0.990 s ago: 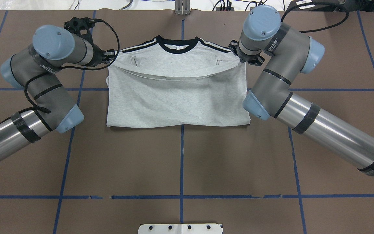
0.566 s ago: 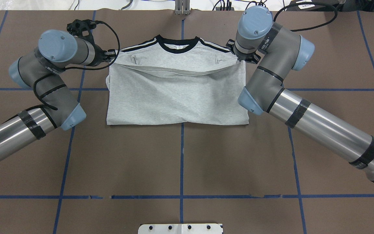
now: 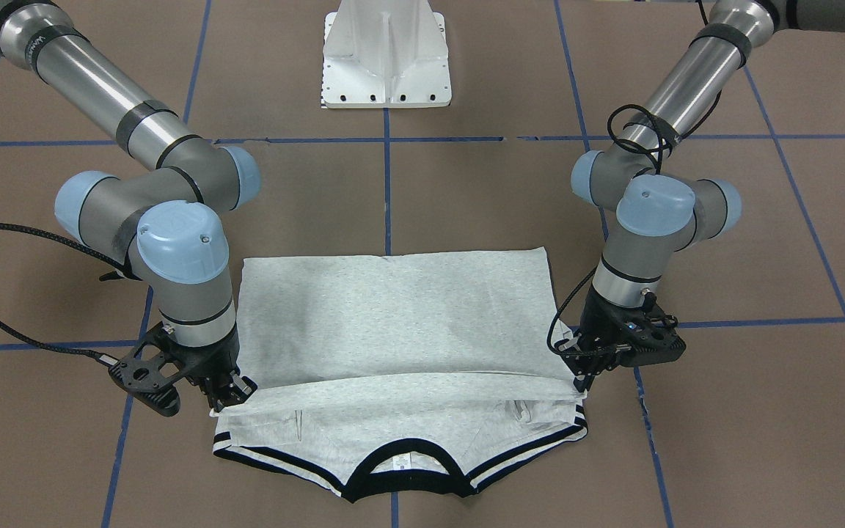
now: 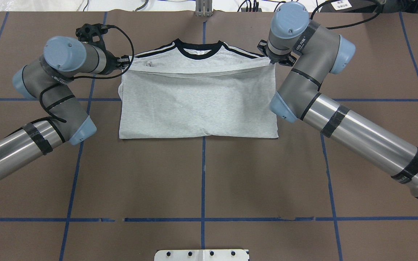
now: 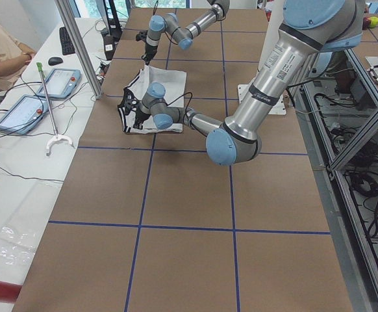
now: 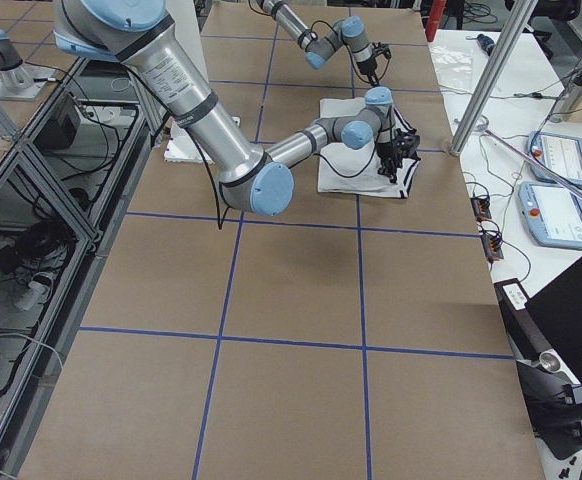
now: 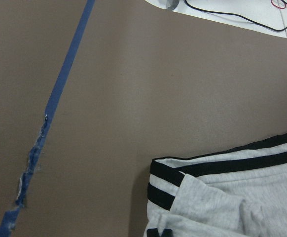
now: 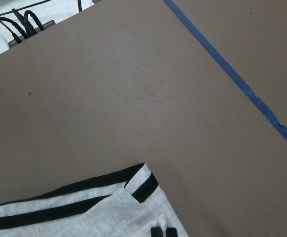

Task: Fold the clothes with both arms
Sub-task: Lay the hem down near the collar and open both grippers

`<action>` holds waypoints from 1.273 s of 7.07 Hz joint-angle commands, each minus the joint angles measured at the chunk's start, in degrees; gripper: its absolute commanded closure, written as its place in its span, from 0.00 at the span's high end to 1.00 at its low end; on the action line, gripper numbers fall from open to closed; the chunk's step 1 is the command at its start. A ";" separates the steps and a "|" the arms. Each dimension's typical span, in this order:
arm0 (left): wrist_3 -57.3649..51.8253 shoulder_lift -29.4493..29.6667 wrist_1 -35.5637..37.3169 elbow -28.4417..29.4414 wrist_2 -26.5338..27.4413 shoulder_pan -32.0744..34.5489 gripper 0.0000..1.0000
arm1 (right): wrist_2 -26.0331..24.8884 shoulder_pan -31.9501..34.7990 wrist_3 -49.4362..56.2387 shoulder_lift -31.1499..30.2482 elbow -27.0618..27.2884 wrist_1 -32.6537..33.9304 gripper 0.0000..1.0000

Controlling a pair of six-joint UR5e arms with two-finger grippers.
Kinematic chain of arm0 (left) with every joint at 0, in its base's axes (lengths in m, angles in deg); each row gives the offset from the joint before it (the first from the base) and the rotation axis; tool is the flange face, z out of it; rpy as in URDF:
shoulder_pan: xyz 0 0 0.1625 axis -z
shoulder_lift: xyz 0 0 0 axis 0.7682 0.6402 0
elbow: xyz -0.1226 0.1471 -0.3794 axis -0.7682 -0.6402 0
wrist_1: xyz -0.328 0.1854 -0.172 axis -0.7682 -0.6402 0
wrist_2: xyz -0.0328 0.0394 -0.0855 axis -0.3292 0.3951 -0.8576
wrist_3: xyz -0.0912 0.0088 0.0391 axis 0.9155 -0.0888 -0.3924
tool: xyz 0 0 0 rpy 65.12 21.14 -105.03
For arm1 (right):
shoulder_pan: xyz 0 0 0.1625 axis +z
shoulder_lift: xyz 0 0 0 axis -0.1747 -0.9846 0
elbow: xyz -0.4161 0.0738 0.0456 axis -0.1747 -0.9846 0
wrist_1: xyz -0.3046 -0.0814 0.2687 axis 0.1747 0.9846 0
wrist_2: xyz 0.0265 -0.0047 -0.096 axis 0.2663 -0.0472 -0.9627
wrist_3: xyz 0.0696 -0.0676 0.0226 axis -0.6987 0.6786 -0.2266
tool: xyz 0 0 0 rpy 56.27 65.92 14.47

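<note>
We see the T-shirt (image 4: 198,105) folded flat on the brown surface (image 4: 267,181), which is gridded with blue tape (image 4: 203,174), its collar away from the robot. The left fingers (image 3: 584,377) and right fingers (image 3: 229,389) each clamp a hem corner. Tablets (image 5: 58,83) lie on a white side bench (image 5: 20,153).

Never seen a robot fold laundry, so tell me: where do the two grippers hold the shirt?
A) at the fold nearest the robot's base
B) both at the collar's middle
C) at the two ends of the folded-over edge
C: the left gripper and right gripper grip opposite ends of the folded-over edge of the T-shirt.
</note>
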 commanded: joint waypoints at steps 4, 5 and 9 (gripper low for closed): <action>-0.19 0.10 -0.47 0.04 -0.09 0.78 0.24 | -0.10 -0.67 0.10 -0.91 -3.89 -7.42 0.33; -0.19 0.10 -1.17 0.12 -0.26 2.35 0.32 | -0.10 -0.15 -0.42 -0.40 -3.91 -7.71 0.51; 0.34 0.45 -3.28 -0.49 -5.77 4.91 0.36 | 8.65 1.96 -1.74 -2.57 3.51 -7.46 0.61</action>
